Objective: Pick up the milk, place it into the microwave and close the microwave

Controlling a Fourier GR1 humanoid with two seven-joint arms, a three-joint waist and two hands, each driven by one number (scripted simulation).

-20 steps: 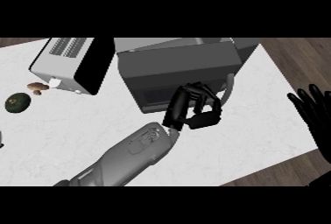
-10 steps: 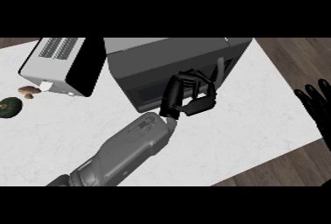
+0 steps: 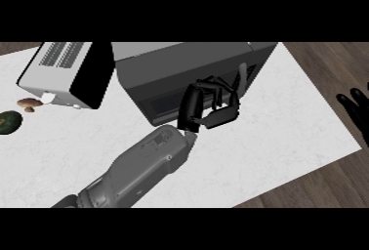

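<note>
Standing at the back of the white counter (image 3: pixel 274 141), the dark grey microwave (image 3: pixel 180 63) has its front face turned toward the robot. The milk shows nowhere around it, and whether it sits inside the microwave cannot be told. The left hand (image 3: pixel 210 105) lies against the microwave's front, toward its right end, with its fingers curled in together and nothing visible between them. Its grey forearm (image 3: pixel 140 171) slants away from the microwave toward the lower left. Just to the microwave's left stands a white appliance (image 3: pixel 57 73) with a black side. Farther left of the microwave lie a brown mushroom (image 3: pixel 29 103) and a dark green item (image 3: pixel 9 122). Well to the microwave's right, past the counter's edge and over the wooden floor (image 3: pixel 324 63), the right hand (image 3: pixel 355 111) rests with its fingers straight and spread apart.
</note>
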